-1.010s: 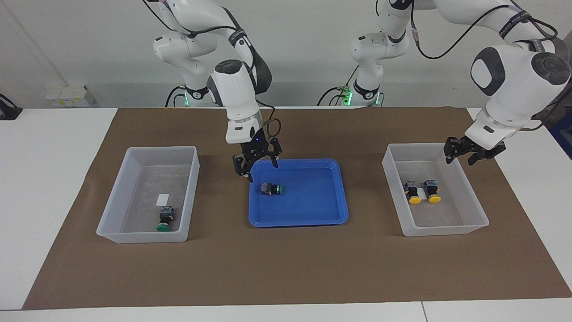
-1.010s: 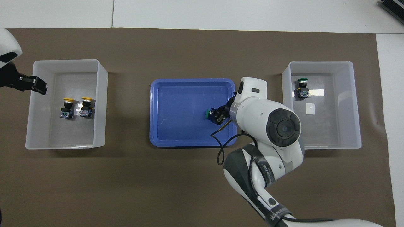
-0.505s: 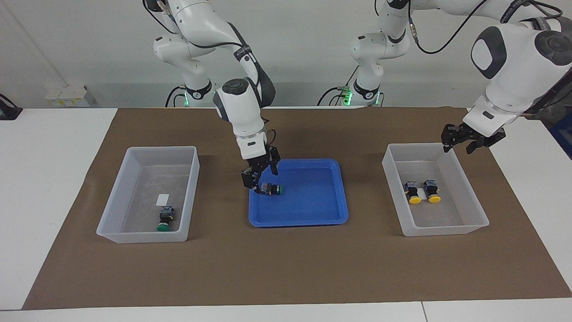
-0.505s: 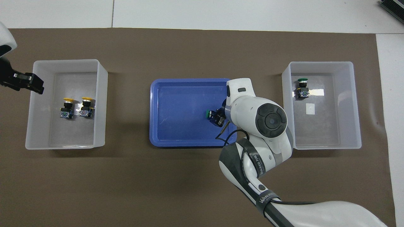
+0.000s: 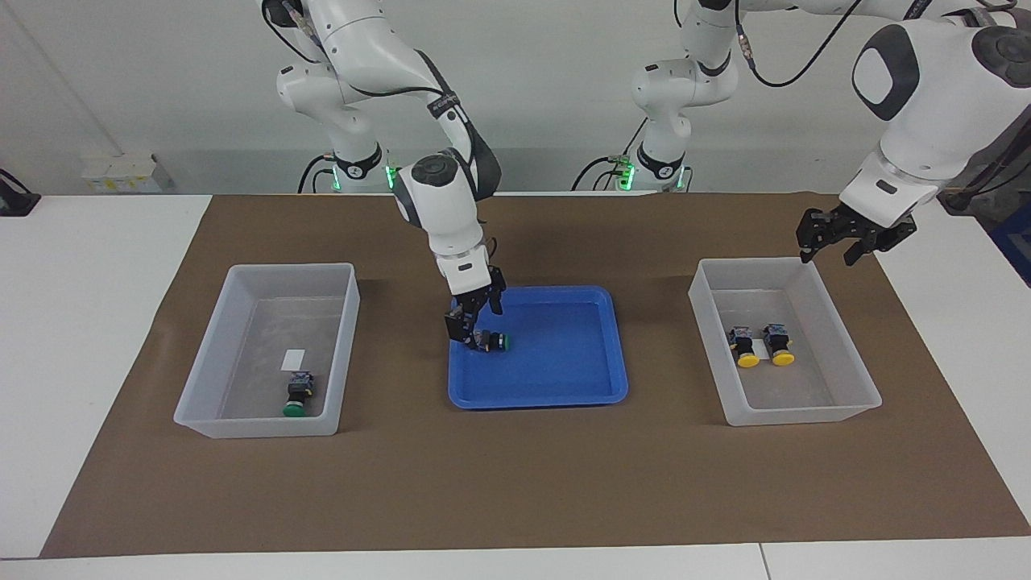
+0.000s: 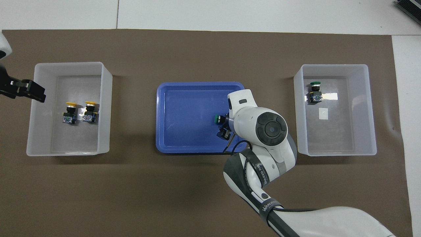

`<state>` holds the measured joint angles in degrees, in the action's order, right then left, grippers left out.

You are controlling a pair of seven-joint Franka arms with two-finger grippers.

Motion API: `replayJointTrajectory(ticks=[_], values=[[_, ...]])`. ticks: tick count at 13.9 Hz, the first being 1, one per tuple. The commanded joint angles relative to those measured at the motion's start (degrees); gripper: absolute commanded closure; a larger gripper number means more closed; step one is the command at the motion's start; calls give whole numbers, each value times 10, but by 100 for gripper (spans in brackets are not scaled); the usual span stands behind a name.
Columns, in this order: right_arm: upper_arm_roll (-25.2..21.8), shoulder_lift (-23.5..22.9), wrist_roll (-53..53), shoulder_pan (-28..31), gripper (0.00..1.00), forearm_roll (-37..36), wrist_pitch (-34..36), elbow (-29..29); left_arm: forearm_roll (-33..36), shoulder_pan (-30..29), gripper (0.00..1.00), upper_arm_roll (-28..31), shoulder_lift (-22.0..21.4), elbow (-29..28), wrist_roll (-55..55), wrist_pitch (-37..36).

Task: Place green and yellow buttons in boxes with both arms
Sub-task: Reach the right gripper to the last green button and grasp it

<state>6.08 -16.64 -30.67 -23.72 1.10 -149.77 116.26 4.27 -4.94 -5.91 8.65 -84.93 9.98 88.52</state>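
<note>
Still above the tray's rim, the right gripper (image 5: 475,322) is coming down over the shallow blue plastic tray (image 5: 556,387), its fingers spread just above the last green-capped black push-button (image 5: 491,341), which lies on its side there, not yet pinched. That spread suits a grasp across the blocky body. One green button (image 5: 296,398) already lies in the translucent whitish bin (image 5: 242,423) at the right arm's end; two yellow-capped buttons (image 5: 757,346) sit in the matching bin (image 5: 805,415). Above that bin's rim the left gripper (image 5: 830,242) has lifted away, fingers apart, empty.
</note>
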Motion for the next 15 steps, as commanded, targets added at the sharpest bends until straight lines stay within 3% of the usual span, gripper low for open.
replayJointTrajectory(ticks=[1, 3, 8, 9, 11, 15], values=[[1, 0, -18, -3, 0, 13, -10, 22, -8, 3, 11, 3, -43, -68, -8, 17], [1, -22, -20, -3, 0, 13, -47, 32, -9, 5, 0, 2, -45, -74, -9, 28], [1, -52, -34, -3, 0, 13, -109, 34, -9, 5, 0, 2, -45, -74, -53, 45], [1, -51, -30, -3, 21, 13, -109, 34, -9, 5, 0, 2, -45, -73, -54, 46], [1, -40, -10, -3, 100, 13, -105, 34, -9, 19, 0, 2, -45, -74, -58, 52], [1, -9, 7, -1, 100, 14, -83, 34, -9, 23, 0, 2, -44, -74, -56, 97]])
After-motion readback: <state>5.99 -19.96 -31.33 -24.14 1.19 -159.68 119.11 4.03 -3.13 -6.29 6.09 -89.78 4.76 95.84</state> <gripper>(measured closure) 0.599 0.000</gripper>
